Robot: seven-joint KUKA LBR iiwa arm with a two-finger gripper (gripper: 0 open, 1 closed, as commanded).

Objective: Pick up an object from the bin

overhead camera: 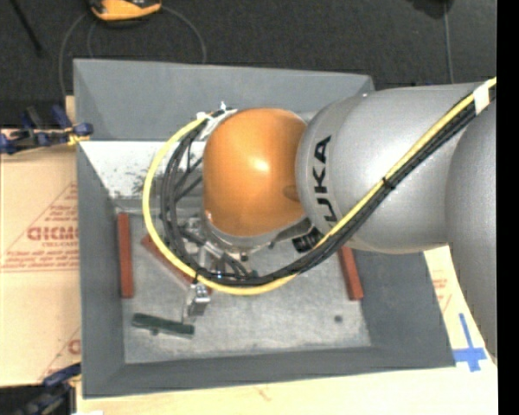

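My gripper (pixel 198 299) reaches down into the front left part of the bin, mostly hidden under the arm's orange cover. Just below and left of it, a dark green flat bar (pixel 163 325) lies on the bin floor near the front wall, its right end close to the gripper's tip. A reddish-brown stick (pixel 167 260) lies slantwise just left of the gripper, partly covered by the cables.
Another reddish-brown stick (pixel 124 256) lies along the bin's left wall, and a third (pixel 352 275) lies on the right side, partly under the arm. The arm and its cable loop cover the middle and back of the bin.
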